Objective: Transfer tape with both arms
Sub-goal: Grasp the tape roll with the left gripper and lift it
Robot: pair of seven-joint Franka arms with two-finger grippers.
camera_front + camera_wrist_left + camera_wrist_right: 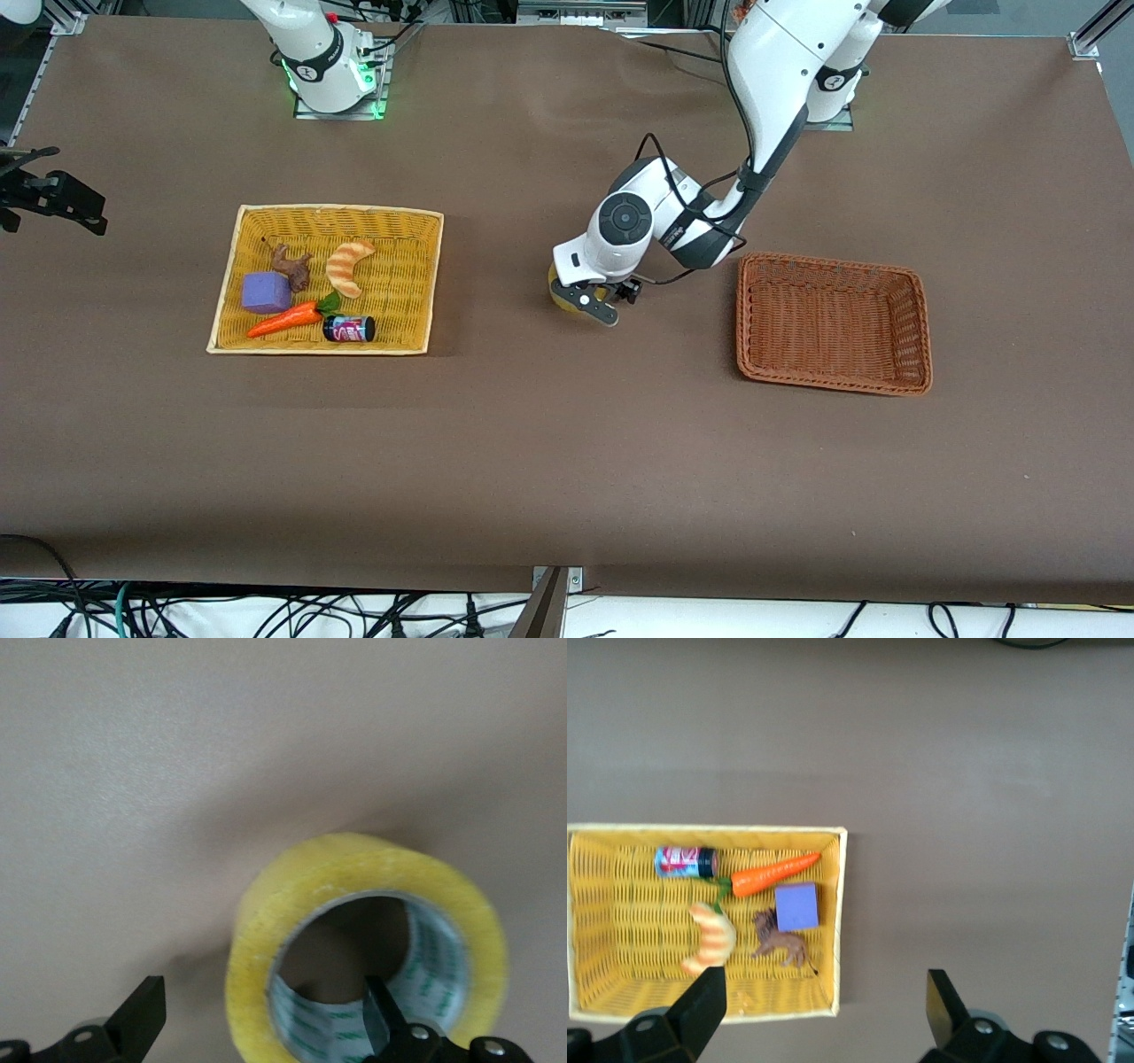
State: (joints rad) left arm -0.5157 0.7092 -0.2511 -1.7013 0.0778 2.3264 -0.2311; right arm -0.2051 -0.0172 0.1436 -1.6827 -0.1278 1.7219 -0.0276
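Note:
The tape (558,297) is a yellowish roll lying on the brown table between the two baskets, mostly hidden under the left arm's hand. My left gripper (591,304) is down at it. In the left wrist view the tape (354,868) lies flat with its grey core showing. My left gripper (263,992) is open and straddles the roll's wall, one finger (379,1014) inside the core and the other finger (142,1014) outside. My right gripper (824,988) is open and empty, high over the table beside the yellow basket (842,904); it is at the left edge of the front view.
The yellow basket (337,211) toward the right arm's end holds a croissant toy (348,266), purple block (266,292), carrot (285,321), small can (349,329) and brown animal toy (291,266). An empty brown basket (828,264) stands toward the left arm's end.

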